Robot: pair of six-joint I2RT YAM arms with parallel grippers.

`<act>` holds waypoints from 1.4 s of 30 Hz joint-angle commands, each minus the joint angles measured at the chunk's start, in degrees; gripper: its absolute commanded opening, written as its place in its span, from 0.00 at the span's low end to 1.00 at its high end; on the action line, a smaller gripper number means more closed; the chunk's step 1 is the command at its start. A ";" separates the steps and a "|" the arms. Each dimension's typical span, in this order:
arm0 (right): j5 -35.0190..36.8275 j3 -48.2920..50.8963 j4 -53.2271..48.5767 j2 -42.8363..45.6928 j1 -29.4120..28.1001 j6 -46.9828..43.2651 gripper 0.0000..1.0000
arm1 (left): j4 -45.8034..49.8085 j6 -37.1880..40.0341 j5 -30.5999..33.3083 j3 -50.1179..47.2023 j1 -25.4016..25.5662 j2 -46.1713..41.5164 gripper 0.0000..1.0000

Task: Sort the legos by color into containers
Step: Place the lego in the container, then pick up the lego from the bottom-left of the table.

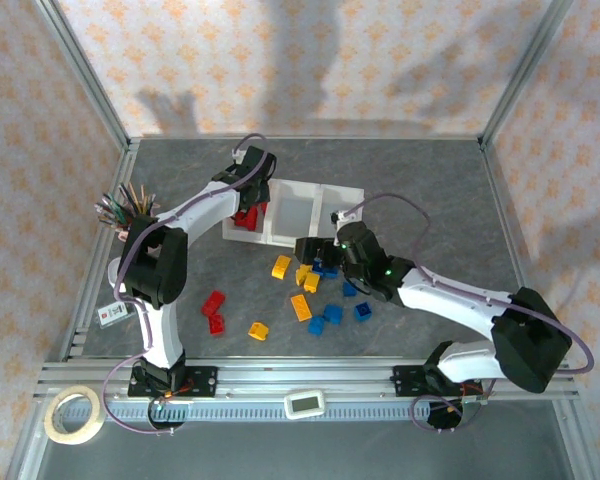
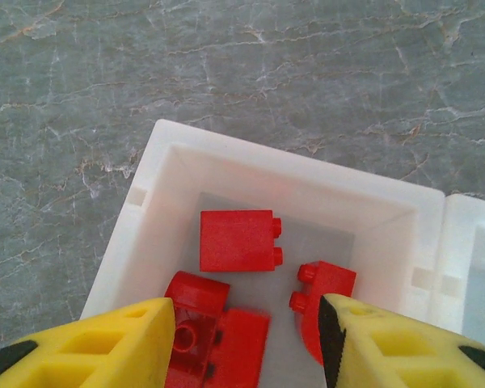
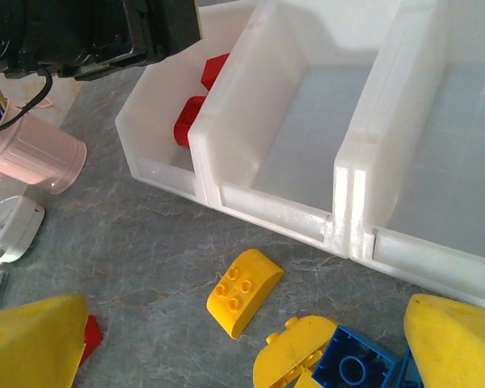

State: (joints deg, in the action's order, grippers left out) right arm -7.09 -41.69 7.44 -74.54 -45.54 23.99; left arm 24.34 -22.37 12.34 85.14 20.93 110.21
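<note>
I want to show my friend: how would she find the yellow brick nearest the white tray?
Start at the white three-compartment tray. Just in front of it lies one yellow brick. It sits alone, rounded on one side, while the nearby yellow bricks are jumbled with blue bricks.

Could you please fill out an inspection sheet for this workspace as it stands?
Surface: grey marbled table, nothing spilled.
Job's things: white tray; red legos in its left compartment; loose legos in yellow, blue and red on the table.
Clutter: pink cup of pencils, tape roll, small white device.
Grippers: left gripper open above the red legos; right gripper open above loose legos.
Cables: purple cables along both arms.
Surroundings: metal frame, patterned walls.
</note>
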 commanded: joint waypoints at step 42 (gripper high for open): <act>-1.99 8.12 12.37 -3.59 -13.83 2.12 1.00 | 4.65 -26.30 -4.43 -56.96 5.98 -46.24 0.86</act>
State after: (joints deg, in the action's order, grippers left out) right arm -10.48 -34.79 17.87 -78.08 -59.11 25.10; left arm 26.57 -45.39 6.42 29.91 25.85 64.51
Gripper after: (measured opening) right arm 0.998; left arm 0.856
